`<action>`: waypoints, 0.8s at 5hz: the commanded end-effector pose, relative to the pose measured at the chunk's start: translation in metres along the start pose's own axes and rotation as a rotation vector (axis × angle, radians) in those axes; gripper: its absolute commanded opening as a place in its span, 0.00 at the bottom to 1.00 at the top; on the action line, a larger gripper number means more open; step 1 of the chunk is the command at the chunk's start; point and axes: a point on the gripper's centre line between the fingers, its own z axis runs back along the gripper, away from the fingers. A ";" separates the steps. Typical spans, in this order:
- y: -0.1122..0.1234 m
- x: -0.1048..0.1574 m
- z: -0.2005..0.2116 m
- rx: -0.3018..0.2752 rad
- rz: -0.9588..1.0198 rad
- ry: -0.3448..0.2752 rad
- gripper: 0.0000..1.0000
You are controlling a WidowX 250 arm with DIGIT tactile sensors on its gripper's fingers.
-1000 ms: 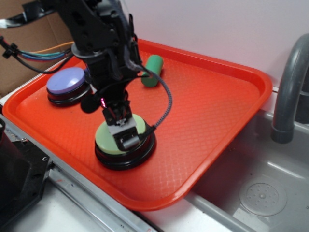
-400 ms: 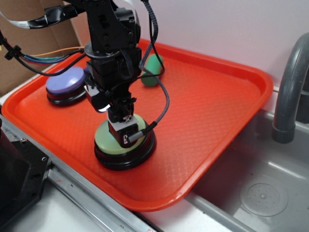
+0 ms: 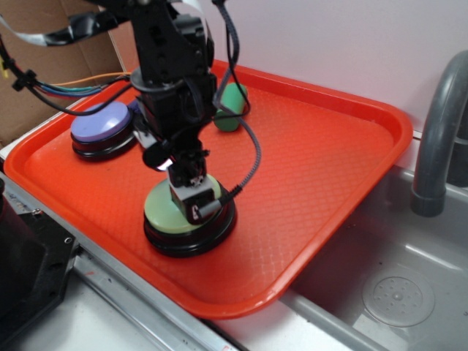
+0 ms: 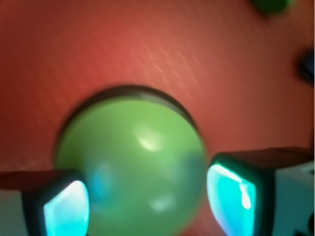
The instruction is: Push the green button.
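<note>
The green button (image 3: 158, 209), pale green on a black round base, sits at the front of the orange tray (image 3: 329, 168). My gripper (image 3: 196, 208) points straight down onto its dome, and the tips look to rest on the right part of the top. In the wrist view the button (image 4: 133, 162) fills the lower middle, blurred and very close. My gripper (image 4: 147, 201) stands open, one cyan-lit fingertip (image 4: 66, 211) over its left edge and the other at its right edge. Nothing is held.
A purple-topped button (image 3: 101, 122) stands at the tray's back left. A small dark green cylinder (image 3: 232, 110) lies at the back, partly behind the arm's cable. Right of the tray are a grey sink (image 3: 395, 292) and faucet (image 3: 439, 131).
The wrist has turned and the arm has straightened up over the green button. The fingertips have stayed on its top, shifting slightly to the right.
</note>
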 end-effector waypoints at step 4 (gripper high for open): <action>0.007 -0.001 0.072 -0.023 -0.133 0.051 1.00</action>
